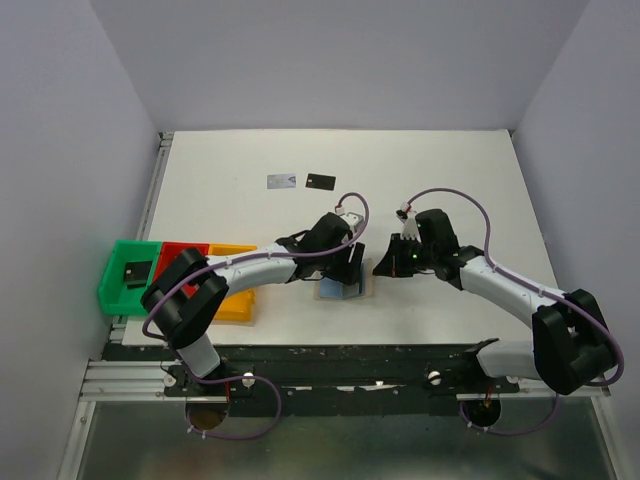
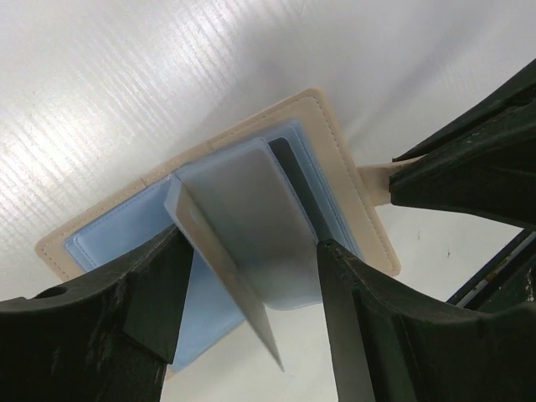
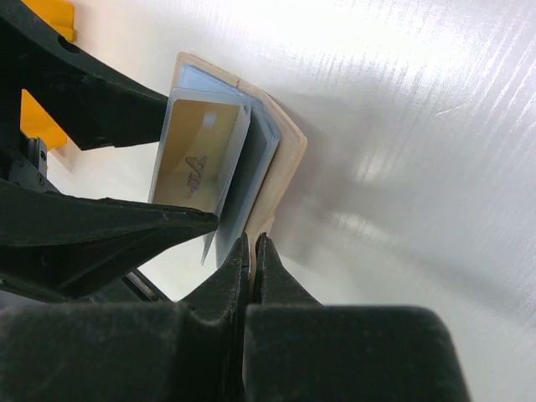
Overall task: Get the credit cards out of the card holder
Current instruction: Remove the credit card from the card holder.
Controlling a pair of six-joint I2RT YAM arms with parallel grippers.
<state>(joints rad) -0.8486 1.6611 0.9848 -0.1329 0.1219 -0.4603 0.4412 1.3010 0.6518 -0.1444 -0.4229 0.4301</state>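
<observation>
1. From the top camera, the white bench (image 1: pixel 450 170) carries a flat folding card holder (image 1: pixel 335 291) with light-blue inner panels and a tan border, lying near its middle between the two arms. The left fingers (image 1: pixel 350 262) are down on it, and the right fingers (image 1: pixel 392 262) meet it from the right side. Near the far edge, a silvery-white card (image 1: pixel 281 180) and a black card (image 1: pixel 320 180) lie side by side, apart. At the left stand a green plastic bin (image 1: pixel 112 285), a red plastic bin (image 1: pixel 185 248) and a yellow plastic bin (image 1: pixel 240 305). A second black card (image 1: pixel 135 270) lies in the green one.

2. From the left wrist camera, the card holder (image 2: pixel 126 239) lies open. A frosted plastic sleeve (image 2: pixel 243 218) stands up from its fold. The left fingers (image 2: pixel 134 310) are part-way apart and press on the sleeve's two side edges. The right fingers (image 2: pixel 469 167) pinch a small tan tab (image 2: pixel 373 180) at the holder's edge.

3. From the right wrist camera, the right fingers (image 3: pixel 226 285) are almost closed, nipping the tan tab. An orange-gold card (image 3: pixel 197 159) shows inside the raised sleeve, between the left fingers (image 3: pixel 92 230).
</observation>
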